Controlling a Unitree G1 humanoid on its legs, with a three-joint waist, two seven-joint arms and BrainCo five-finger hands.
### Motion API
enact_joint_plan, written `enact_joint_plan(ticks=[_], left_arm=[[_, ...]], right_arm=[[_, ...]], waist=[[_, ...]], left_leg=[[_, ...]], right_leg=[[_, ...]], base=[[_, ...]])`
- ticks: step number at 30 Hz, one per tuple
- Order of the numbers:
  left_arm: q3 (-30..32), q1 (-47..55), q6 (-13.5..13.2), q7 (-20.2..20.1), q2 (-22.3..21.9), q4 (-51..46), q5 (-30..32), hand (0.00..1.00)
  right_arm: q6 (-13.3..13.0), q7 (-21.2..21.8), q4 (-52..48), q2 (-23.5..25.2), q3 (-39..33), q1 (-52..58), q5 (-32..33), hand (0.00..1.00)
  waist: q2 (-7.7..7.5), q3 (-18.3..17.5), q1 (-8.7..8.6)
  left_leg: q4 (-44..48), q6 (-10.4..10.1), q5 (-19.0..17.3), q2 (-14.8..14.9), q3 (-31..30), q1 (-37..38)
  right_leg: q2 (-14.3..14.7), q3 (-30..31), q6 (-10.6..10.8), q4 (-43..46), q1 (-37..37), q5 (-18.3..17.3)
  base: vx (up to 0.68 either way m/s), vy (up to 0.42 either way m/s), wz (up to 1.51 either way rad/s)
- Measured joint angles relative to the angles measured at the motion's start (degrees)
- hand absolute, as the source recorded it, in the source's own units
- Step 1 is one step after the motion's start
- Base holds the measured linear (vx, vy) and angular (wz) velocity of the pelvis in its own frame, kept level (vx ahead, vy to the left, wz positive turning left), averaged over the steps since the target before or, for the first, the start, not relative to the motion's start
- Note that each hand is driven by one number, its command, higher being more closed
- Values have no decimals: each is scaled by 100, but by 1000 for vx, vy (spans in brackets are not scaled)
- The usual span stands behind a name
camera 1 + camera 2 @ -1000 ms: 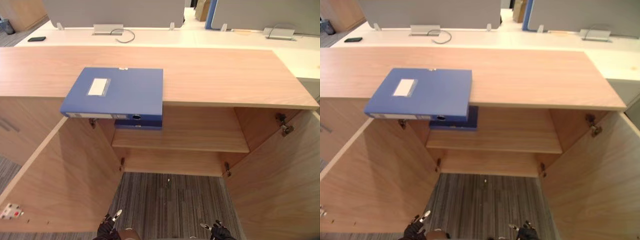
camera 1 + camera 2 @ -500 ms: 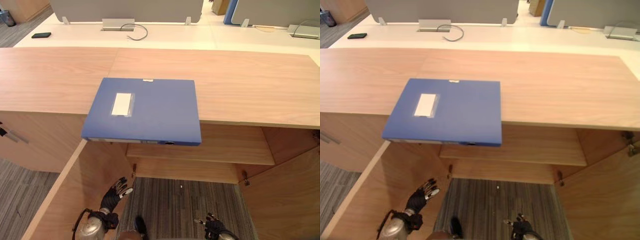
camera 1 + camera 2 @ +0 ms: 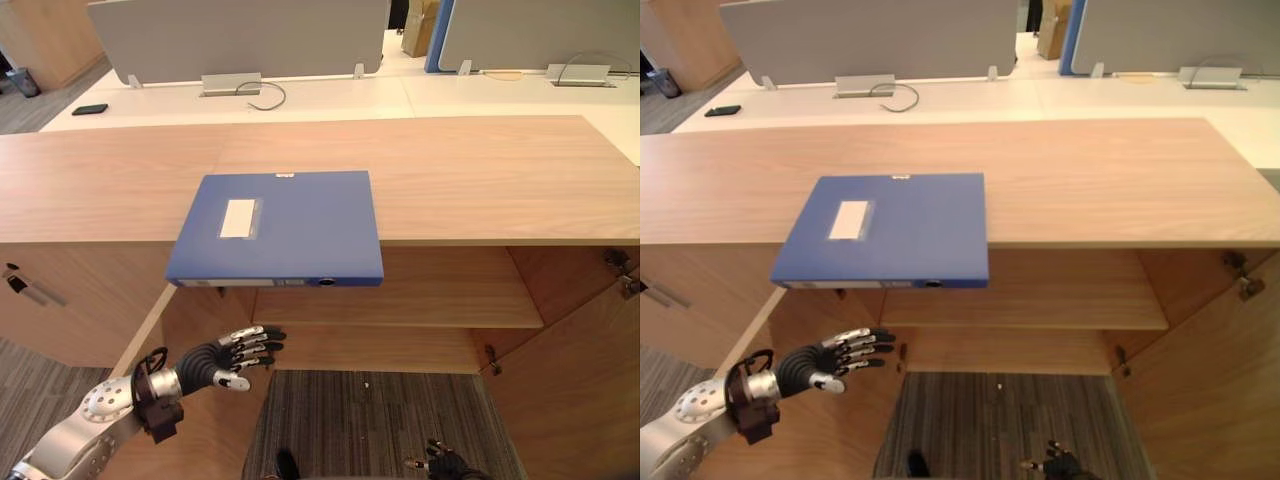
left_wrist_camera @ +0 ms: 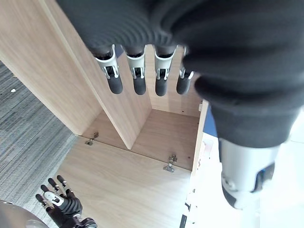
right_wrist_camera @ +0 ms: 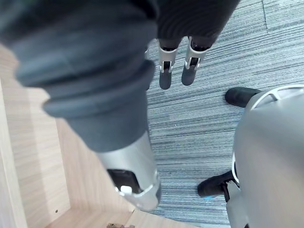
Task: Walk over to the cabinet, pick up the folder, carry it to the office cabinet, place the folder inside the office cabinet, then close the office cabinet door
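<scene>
On the pale wood cabinet top (image 3: 480, 170) the blue folder (image 3: 275, 228) lay flat, its front edge overhanging the open compartment. My left hand (image 3: 235, 357) hovered below it, fingers spread, empty. My right hand (image 3: 445, 465) hung loose-fingered over grey striped carpet (image 3: 370, 420). White desks (image 3: 330, 95) stood behind.

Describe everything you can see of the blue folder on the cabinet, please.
The folder is a blue box file, closed and lying flat on the wooden cabinet top. A pale rectangular label sits on its cover. Its spine faces the robot, with a small round hole, and juts slightly past the top's front edge. Only the top touches it; the open left hand is below, apart.
</scene>
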Motion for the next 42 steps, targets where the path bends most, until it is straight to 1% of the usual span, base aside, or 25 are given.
enact_joint_plan(ticks=[1,4,7,8,9,11,15,16,19,22,25,26,27,29,31,32,33,34,35,36,37,38,39,40,42], left_arm=[[28,-26,0,-18,30,-26,-41,0],[127,-296,-10,-106,377,-311,-203,0],[296,-618,-24,-236,632,-611,-388,0],[330,-746,-33,-278,716,-755,-488,0],[355,-836,-58,-343,827,-921,-580,0],[484,-922,-64,-444,879,-1139,-709,0],[969,-1171,-90,-526,878,-1317,-1003,0],[1213,-1232,-155,-524,866,-1322,-1054,0],[1828,-1343,-431,-356,832,-1321,-1063,0],[1978,-1384,-639,-56,671,-1321,-942,0],[2199,-1386,-788,315,296,-1343,-708,0],[2275,-1381,-851,498,86,-1402,-533,0],[2320,-1361,-912,684,-140,-1524,-277,0],[2322,-1333,-1017,1088,-559,-1765,489,0],[2274,-1265,-1184,1785,-1421,-2029,2081,0],[2186,-1265,-1223,2055,-1782,-2052,2678,0],[1979,-1260,-1253,2353,-2162,-2061,3533,0],[1844,-1259,-1257,2468,-2291,-2063,3940,0],[1546,-1260,-1306,2702,-2474,-2064,4798,0],[1222,-1260,-1363,2843,-2577,-2063,5431,0],[1088,-1263,-1408,2930,-2608,-2063,5808,0],[855,-1279,-1504,3061,-2621,-2062,6453,0],[765,-1280,-1561,3108,-2621,-2062,6695,0],[617,-1307,-1692,3266,-2621,-2054,7296,0],[484,-1425,-1796,3430,-2620,-1967,7772,0]], right_arm=[[-7,10,25,-13,0,0,-22,0],[-11,66,131,-44,0,34,-55,0],[-25,122,179,-55,-2,49,-147,0],[-25,138,204,-59,-4,74,-161,0],[-26,161,205,-49,-4,129,-161,0],[-40,189,206,-53,-11,178,-161,0],[-103,191,207,-56,-16,241,-166,0],[-113,192,214,-56,-19,263,-165,0],[-121,196,370,-37,-29,277,-159,0],[-123,195,415,-38,-69,270,-155,0],[-120,182,429,-31,-70,266,-149,0],[-119,177,439,-30,-75,260,-146,0],[-117,168,469,-21,-123,235,-141,0],[-97,127,550,13,-271,207,-131,0],[-24,60,551,49,-274,188,-136,0],[11,29,551,66,-270,184,-138,0],[28,-7,551,96,-247,176,-157,0],[43,-23,551,117,-229,168,-159,0],[62,-49,550,156,-171,150,-208,0],[66,-59,550,171,-10,146,-313,0],[68,-67,545,167,41,135,-371,0],[72,-115,545,159,165,97,-381,0],[73,-121,545,151,229,93,-384,0],[74,-167,545,145,283,51,-384,0],[81,-212,549,144,334,49,-381,0]], waist=[[10,-7,12],[8,-27,41],[-8,-41,29],[19,-44,31],[13,-76,69],[-1,-133,98],[-43,-153,154],[-64,-167,189],[-202,-227,290],[-265,-253,339],[-279,-265,379],[-281,-267,397],[-286,-264,403],[-302,-262,409],[-336,-242,394],[-350,-240,390],[-379,-237,390],[-396,-235,388],[-429,-219,372],[-447,-208,342],[-451,-206,323],[-455,-204,281],[-455,-204,263],[-456,-204,239],[-457,-205,206]], left_leg=[[-4,-21,-15,-4,-2,-3],[-9,-31,-1,-62,-83,-89],[-15,-12,127,-186,-197,-201],[-17,-25,173,-183,-273,-216],[-18,-11,247,-170,-297,-214],[-19,-15,295,-120,-328,-226],[-19,7,389,-54,-391,-268],[-19,-4,403,-39,-401,-298],[-18,-18,422,-9,-411,-310],[-18,-25,427,2,-429,-313],[-18,-29,429,5,-453,-309],[-18,-30,430,6,-464,-309],[-18,-32,431,6,-477,-309],[-18,-35,433,6,-497,-309],[-18,-39,437,10,-511,-309],[-18,-40,438,12,-517,-309],[-18,-41,441,15,-519,-309],[-18,-41,442,18,-519,-309],[-18,-42,443,25,-515,-307],[-18,-42,443,28,-505,-306],[-18,-42,443,29,-492,-306],[-18,-41,442,30,-455,-297],[-18,-40,441,33,-425,-291],[-18,-39,440,50,-357,-285],[-18,-39,440,67,-333,-284]], right_leg=[[0,14,-6,-12,1,-5],[-28,77,-115,-34,-36,-151],[-114,86,-143,-76,-52,-510],[-97,65,-113,-69,-57,-531],[-51,70,-113,-74,-51,-531],[-12,66,-113,-79,-52,-530],[68,36,-108,-91,-60,-524],[89,30,-95,-97,-84,-515],[152,29,-34,-110,-74,-474],[171,26,-34,-129,-61,-474],[181,10,-35,-152,-36,-475],[185,0,-35,-153,-31,-475],[186,-11,-35,-153,-26,-476],[188,-26,-35,-151,-20,-476],[188,-34,-38,-150,-20,-479],[187,-37,-46,-150,-20,-484],[183,-38,-66,-149,-20,-496],[178,-38,-66,-148,-21,-496],[179,-35,-69,-146,-23,-498],[178,-25,-70,-146,-29,-499],[175,-14,-70,-147,-34,-499],[170,21,-69,-148,-42,-498],[168,49,-67,-148,-51,-496],[168,122,-64,-147,-85,-493],[173,147,-59,-146,-101,-487]], base=[[-122,-36,-4],[-125,-29,6],[-95,-36,18],[-100,-57,16],[-89,-59,12],[-39,-42,3],[-9,-39,6],[16,-39,2],[29,-37,0],[21,-21,2],[3,-16,4],[-9,-10,4],[-13,-11,5],[-12,-7,4],[-10,-2,2],[0,0,0],[0,0,0],[0,0,0],[0,0,0],[-13,-4,-4],[-7,-4,-8],[0,-1,-11],[10,1,-23],[12,0,-19],[15,-8,-13]])
